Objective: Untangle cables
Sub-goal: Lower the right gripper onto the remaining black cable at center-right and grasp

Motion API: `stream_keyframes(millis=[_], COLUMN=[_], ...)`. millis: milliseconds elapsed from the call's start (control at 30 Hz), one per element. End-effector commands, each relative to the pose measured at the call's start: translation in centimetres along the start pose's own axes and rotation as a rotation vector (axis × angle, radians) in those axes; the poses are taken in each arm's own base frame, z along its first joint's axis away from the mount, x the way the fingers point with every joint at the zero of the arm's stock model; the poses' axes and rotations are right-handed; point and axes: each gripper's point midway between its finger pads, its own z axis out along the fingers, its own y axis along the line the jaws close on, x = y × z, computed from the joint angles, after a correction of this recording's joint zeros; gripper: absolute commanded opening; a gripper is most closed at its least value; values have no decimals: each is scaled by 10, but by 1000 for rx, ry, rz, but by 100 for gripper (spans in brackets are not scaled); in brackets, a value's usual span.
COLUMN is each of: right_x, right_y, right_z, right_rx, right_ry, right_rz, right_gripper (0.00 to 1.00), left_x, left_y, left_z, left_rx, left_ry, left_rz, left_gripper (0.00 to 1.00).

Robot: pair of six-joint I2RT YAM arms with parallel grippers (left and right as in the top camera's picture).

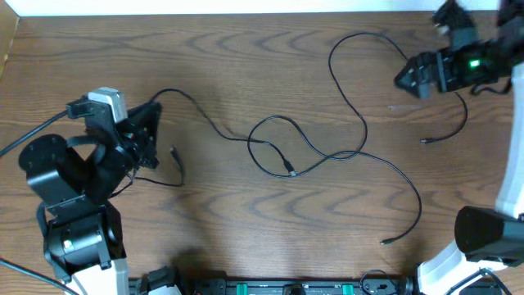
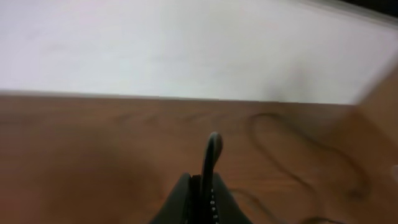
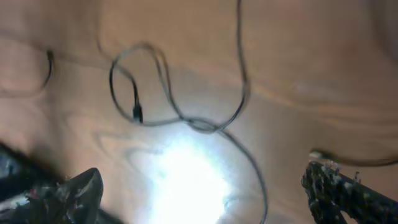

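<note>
nearest the robot's edge of the wooden worktop [image 1: 246, 49], one free end [image 1: 385, 242] of the black cables [image 1: 360, 152] lies loose, and its cord curves away toward the middle.

further in sits the tangle itself. a loop [image 1: 274, 120] is crossed by a second cord, and a small plug [image 1: 291, 170] lies at the crossing. the right wrist view shows the same loop [image 3: 115, 74] and plug [image 3: 137, 113] from the far side, blurred and washed by glare.

about level with the tangle, on the left, the left gripper [image 1: 152, 115] is pinched narrow on one strand [image 2: 213, 148]. in its own wrist view the strand stands up from between the closed fingers of the left gripper [image 2: 208, 186]. from there the strand [image 1: 196, 111] runs rightward over the worktop into the loop. a short loose tail [image 1: 173, 152] lies just beside this gripper.

farthest away, by the far right corner, the right gripper [image 1: 405, 79] is spread wide, and its wrist view shows nothing between the fingers of the right gripper [image 3: 202, 177]. a cord passes close by it in the overhead view, but i cannot tell whether they touch.

the tangle lies to the right of the left gripper and to the near left of the right one. its long axis runs left to right, in line with the held strand. the two arms look about equally far from the crossing. since the right one is free, it seems the likelier to reach in while the left anchors its strand.
</note>
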Motion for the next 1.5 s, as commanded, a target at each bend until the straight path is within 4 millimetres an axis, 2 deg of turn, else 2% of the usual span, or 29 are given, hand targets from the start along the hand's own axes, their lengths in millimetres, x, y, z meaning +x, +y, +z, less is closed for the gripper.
stream_keyframes(millis=[0, 100, 200, 233, 267, 300, 400, 533, 667, 833, 967, 1067, 1167, 1200, 1233, 1367, 1467], right_x=[19, 32, 47, 52, 62, 65, 69, 70, 77, 83, 90, 94, 97, 98, 99, 107, 112], right_y=[5, 8, 0, -4, -8, -7, 2, 26, 45, 65, 62, 52, 37, 33, 27, 2, -3], right_z=[26, 54, 83, 93, 107, 112, 130, 155, 178, 209, 225, 232, 234, 234, 233, 228, 229], right_rx=[-22, -46, 5, 41, 98, 104, 106, 75, 105, 144, 224, 297, 371, 390, 415, 538, 579], right_ry=[99, 166, 228, 249, 273, 281, 282, 288, 296, 264, 198, 126, 49, 31, 9, -85, -109], right_rz=[-24, 18, 132, 190, 353, 406, 598, 864, 1053, 1275, 1406, 1463, 1498, 1504, 1511, 1480, 1459], right_gripper=[99, 99, 99, 99, 99, 99, 99, 99, 99, 99, 99, 99, 99, 99, 99, 99, 99], left_x=[1, 5, 14, 19, 31, 35, 50, 71, 90, 105, 109, 109, 110, 111, 111, 112, 113], left_y=[38, 42, 46, 48, 51, 52, 56, 65, 75, 83, 82, 81, 81, 81, 81, 77, 69], left_z=[0, 5, 10, 11, 14, 15, 19, 23, 29, 38, 40, 40, 40, 39, 39, 41, 44], left_rx=[-201, -203, -207, -209, -214, -215, -221, -248, -274, -277, -269, -266, -266, -266, -266, -256, -231], left_ry=[7, 21, 55, 75, 119, 135, 195, 276, 348, 401, 419, 418, 422, 425, 427, 434, 445], left_rz=[-25, -65, -112, -125, -153, -163, -201, -248, -288, -320, -330, -331, -333, -335, -336, -329, -302], left_gripper=[7, 7, 8, 8, 8, 7, 7, 8, 7, 8, 7, 7, 9, 15, 17, 17, 15])
